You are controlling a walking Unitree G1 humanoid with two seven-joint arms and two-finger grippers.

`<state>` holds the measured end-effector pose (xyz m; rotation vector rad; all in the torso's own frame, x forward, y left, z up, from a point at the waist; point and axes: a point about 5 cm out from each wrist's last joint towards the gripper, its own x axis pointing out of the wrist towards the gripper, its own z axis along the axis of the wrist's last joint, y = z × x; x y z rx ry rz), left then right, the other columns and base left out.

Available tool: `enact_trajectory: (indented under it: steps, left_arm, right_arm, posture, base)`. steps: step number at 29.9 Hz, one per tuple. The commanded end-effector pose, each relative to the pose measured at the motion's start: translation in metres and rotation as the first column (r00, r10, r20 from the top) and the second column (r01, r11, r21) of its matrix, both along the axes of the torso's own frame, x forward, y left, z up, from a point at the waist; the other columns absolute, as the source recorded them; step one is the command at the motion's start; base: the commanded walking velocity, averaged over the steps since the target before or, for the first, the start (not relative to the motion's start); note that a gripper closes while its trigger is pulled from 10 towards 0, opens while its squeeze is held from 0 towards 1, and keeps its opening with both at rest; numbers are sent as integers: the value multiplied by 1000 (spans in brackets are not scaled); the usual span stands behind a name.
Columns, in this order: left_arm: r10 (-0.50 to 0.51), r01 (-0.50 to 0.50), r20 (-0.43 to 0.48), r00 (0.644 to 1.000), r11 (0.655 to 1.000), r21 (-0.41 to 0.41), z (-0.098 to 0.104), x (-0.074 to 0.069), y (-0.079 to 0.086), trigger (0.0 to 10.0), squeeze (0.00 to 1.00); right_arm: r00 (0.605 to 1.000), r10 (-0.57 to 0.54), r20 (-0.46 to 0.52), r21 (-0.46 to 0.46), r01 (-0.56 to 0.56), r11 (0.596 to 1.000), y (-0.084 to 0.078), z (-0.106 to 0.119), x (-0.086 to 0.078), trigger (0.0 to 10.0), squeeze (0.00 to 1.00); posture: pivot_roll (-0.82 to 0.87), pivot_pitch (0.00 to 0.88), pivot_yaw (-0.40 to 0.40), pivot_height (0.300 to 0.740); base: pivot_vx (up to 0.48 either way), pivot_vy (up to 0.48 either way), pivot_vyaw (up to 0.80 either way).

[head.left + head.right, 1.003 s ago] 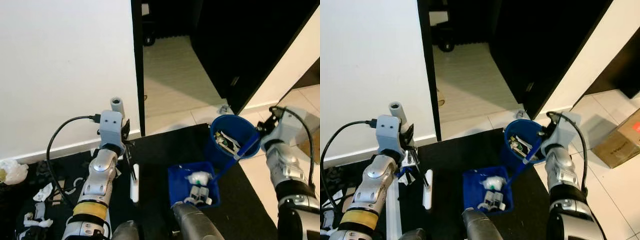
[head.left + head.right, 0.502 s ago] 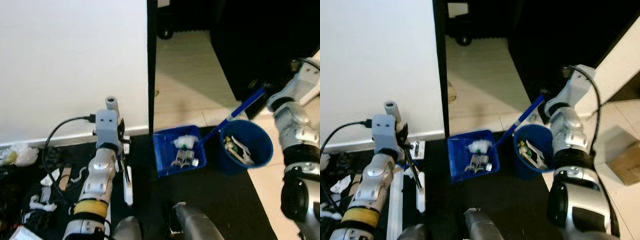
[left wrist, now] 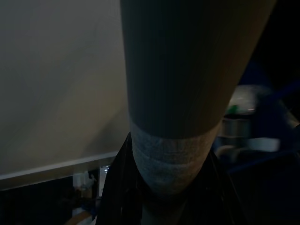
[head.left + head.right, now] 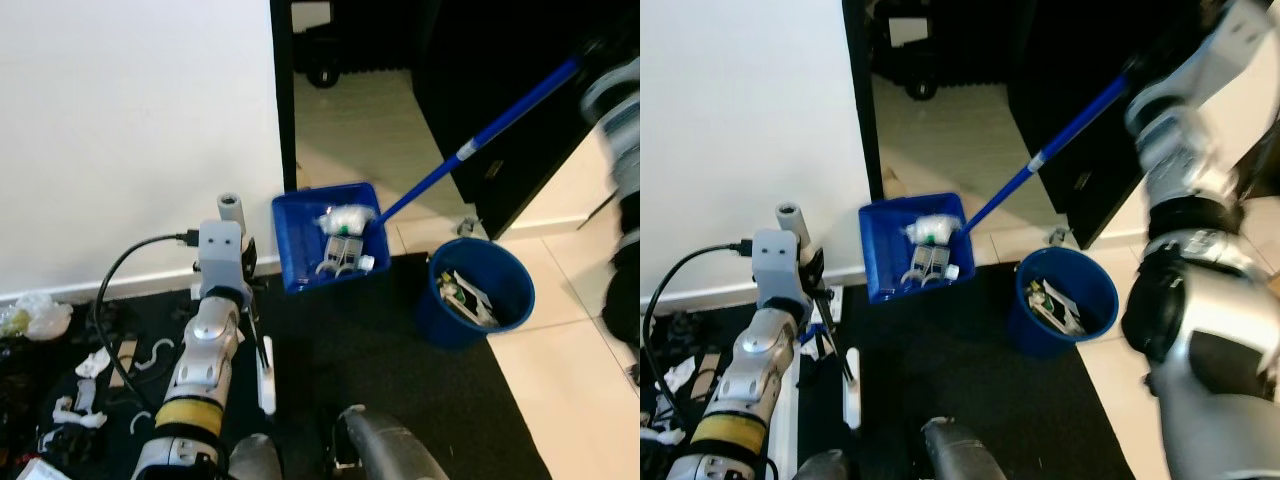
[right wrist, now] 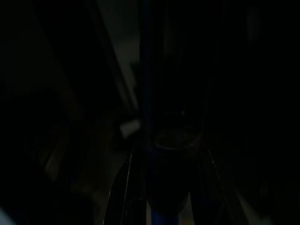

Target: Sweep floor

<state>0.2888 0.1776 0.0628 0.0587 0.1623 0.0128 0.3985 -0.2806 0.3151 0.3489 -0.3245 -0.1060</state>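
Observation:
A blue dustpan (image 4: 292, 238) hangs tilted in the air in front of the doorway, with white and grey scraps (image 4: 343, 240) lying in it. Its long blue handle (image 4: 470, 145) slants up to my raised right gripper (image 4: 585, 62), which is blurred and shut on the handle's end; the dark right wrist view shows the blue handle (image 5: 164, 213) between the fingers. A blue bin (image 4: 445, 318) holding litter stands on the black mat, below and right of the pan. My left gripper (image 4: 256, 320) is shut on the broom handle (image 3: 183, 93), whose white head (image 4: 266, 378) rests on the mat.
White paper scraps (image 4: 80, 412) and a crumpled bag (image 4: 30, 318) lie on the floor at the left by the white wall (image 4: 130, 120). A dark open door (image 4: 500, 120) stands beyond the bin. Pale tiles (image 4: 570, 400) run along the mat's right side.
My right arm has swung up, lifting the dustpan off the mat and carrying it higher and further out, past the bin. The camera view has barely shifted. The left arm keeps holding the broom.

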Motion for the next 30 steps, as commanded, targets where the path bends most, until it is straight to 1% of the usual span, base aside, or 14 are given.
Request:
enact_trajectory:
  steps: [1, 5, 15, 23, 28, 29, 30]
  left_arm:
    - [-1, 1, 18, 1000, 1000, -12, 3, 3, -3, 10000, 0]
    - [2, -2, 14, 1000, 1000, -13, 2, 2, -3, 10000, 0]
    - [4, -4, 9, 1000, 1000, -11, 2, 1, -4, 10000, 0]
    - [23, -23, 1, 1000, 1000, -9, 0, 2, 0, 10000, 0]
    - [27, -27, -2, 1000, 1000, -8, -1, 1, 0, 10000, 0]
    - [30, -30, -4, 1000, 1000, -7, -1, 1, 0, 10000, 0]
    - [30, -30, -4, 1000, 1000, -7, -1, 1, 0, 10000, 0]
  right_arm:
    - [999, -32, 16, 0, 32, 999, -7, 3, -2, 10000, 0]
    - [999, -46, 20, -7, 47, 999, -12, 9, -3, 10000, 0]
    - [998, -61, 35, -21, 61, 998, -16, 15, -4, 10000, 0]
    - [994, -85, 62, -21, 87, 996, -23, 23, -8, 10000, 0]
    - [993, -102, 64, -34, 105, 994, -26, 25, -9, 10000, 0]
    - [990, -121, 68, -53, 124, 991, -27, 24, -10, 10000, 0]
    - [990, -121, 68, -53, 124, 991, -27, 24, -10, 10000, 0]
  posture:
    - [22, 22, -89, 740]
    - [22, 27, -89, 740]
    - [23, 32, -87, 740]
    - [19, 32, -90, 740]
    - [17, 34, -91, 740]
    - [16, 35, -92, 740]
    - [16, 35, -92, 740]
  base:
    - [0, -480, 0]
    - [0, -480, 0]
    - [0, -480, 0]
    - [0, -480, 0]
    - [0, -480, 0]
    - [0, -480, 0]
    - [0, -480, 0]
